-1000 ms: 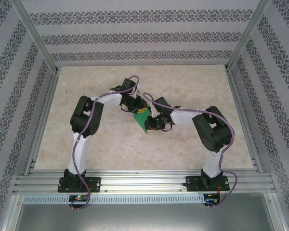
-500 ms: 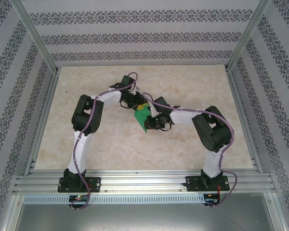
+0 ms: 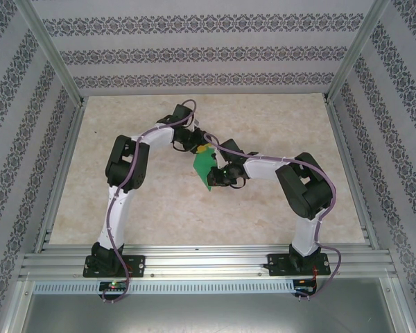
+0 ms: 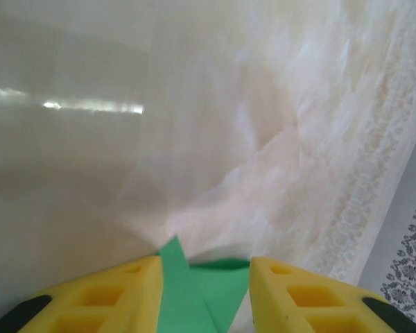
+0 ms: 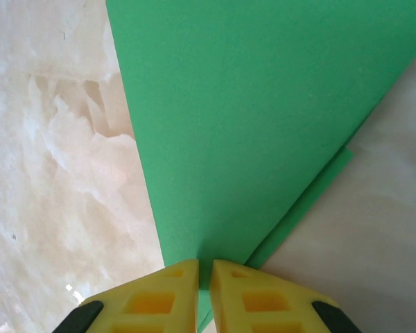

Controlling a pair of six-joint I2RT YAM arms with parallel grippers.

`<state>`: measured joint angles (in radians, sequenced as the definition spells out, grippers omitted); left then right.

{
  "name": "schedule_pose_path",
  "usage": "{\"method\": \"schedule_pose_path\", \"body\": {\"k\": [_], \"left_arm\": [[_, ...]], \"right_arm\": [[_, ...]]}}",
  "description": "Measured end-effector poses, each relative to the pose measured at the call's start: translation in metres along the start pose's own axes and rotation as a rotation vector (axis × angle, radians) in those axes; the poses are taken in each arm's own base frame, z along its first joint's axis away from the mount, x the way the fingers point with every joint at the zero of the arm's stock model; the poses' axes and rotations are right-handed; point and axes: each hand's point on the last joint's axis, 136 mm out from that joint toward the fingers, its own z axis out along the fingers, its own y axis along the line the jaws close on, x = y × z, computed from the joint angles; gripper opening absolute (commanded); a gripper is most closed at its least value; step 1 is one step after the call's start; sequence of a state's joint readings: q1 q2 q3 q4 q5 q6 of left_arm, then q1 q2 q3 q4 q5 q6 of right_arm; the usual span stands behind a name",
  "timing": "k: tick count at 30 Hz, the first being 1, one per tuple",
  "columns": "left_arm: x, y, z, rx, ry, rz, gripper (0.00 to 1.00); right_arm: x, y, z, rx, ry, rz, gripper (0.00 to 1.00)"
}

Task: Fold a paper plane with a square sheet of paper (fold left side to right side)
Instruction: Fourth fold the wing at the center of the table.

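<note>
Right pincer (image 5: 203,267): I see its two yellow fingers (image 5: 159,298) pressed almost together on the edge of the green sheet of paper (image 5: 263,125), so it is clenched on the sheet. Left pincer (image 4: 204,270): its yellow fingers (image 4: 118,298) stand well apart, released, and a pointed corner of the sheet rises in the gap between them. I cannot tell whether either finger touches it.

From above, the sheet sits near the middle of the marbled table (image 3: 277,215), between the two pincers. The left arm (image 3: 121,187) reaches in from the left and the right arm (image 3: 301,187) from the right, so both wrists crowd the sheet and cover part of it. A purple cable (image 3: 111,222) runs along the left arm. Patterned walls (image 3: 194,55) close off the table on three sides.

The sheet reads as a narrow shape. Its long axis runs from the left pincer at the far end toward the near edge, slightly tilted. In the right wrist view it lies doubled, and a thin strip of the lower layer shows past the upper layer's right edge.
</note>
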<state>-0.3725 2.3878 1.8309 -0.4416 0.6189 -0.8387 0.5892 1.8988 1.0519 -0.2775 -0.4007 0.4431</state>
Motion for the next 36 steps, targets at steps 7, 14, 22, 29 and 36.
{"method": "schedule_pose_path", "body": {"k": [7, 14, 22, 29, 36], "left_arm": [[-0.036, 0.005, -0.021, -0.003, -0.089, 0.017, 0.42], [-0.004, -0.002, -0.061, 0.007, -0.107, 0.042, 0.38], [0.045, -0.039, -0.052, 0.09, -0.032, 0.139, 0.36], [0.063, -0.024, -0.002, 0.064, 0.058, 0.137, 0.35], [0.053, -0.008, 0.011, 0.032, 0.055, 0.115, 0.35]], "right_arm": [[-0.001, 0.001, -0.001, -0.002, -0.003, -0.008, 0.16], [0.001, 0.0, -0.004, 0.009, 0.017, -0.04, 0.16], [0.004, -0.01, -0.011, 0.016, 0.054, -0.055, 0.16], [0.006, -0.013, -0.014, 0.024, 0.073, -0.075, 0.16], [0.007, -0.019, -0.022, 0.035, 0.077, -0.05, 0.17]]}}
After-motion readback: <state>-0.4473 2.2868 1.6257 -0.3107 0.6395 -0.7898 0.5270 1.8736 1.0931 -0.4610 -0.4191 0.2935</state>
